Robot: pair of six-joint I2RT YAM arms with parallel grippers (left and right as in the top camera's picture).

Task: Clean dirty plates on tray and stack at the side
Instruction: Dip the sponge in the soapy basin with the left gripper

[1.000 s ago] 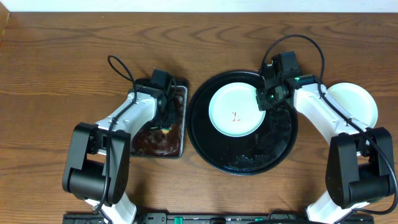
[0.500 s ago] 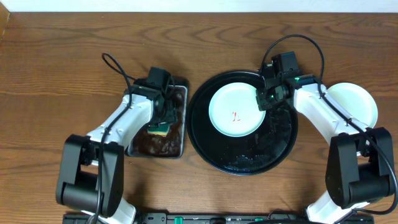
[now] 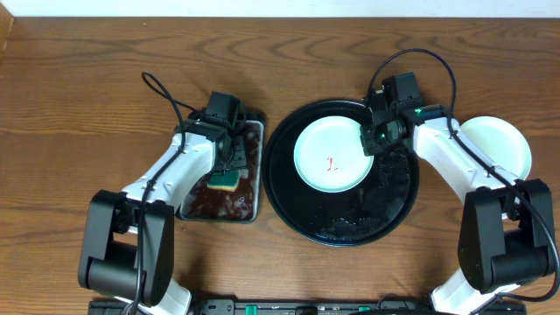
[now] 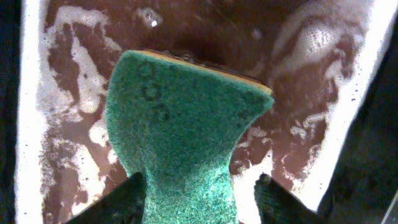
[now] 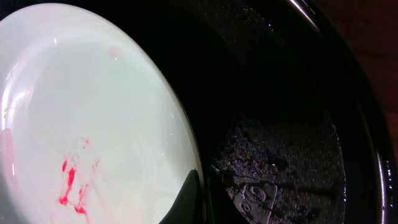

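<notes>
You can pass over tray's (image 3: 389,206) 6 o'clock half. R gripper (image 3: 369,140) on plate (image 3: 328,149) rim blocks 3 o'clock; L gripper (image 3: 226,164) w/ sponge (image 3: 223,181) covers small tray (image 3: 260,179) at 9.

- Black tray (image 3: 395,206): one.
- Plates: two; one plate (image 3: 331,155) on the black tray, one plate (image 3: 500,144) right of it.
- Rectangular tray (image 3: 262,184): one, left of the black tray.
- Sponge (image 3: 224,179): one.

1. I read this as a robot lab bench: a left arm (image 3: 166,175) and a right arm (image 3: 455,162) stand at the near edge of a wooden table (image 3: 87,70).
2. A pale wall (image 3: 262,7) closes the far side.
3. The dishwashing is staged: black tray (image 3: 350,219), plate (image 3: 331,144), sponge (image 3: 224,179) in a small tray (image 3: 245,199) of brown suds.
</notes>
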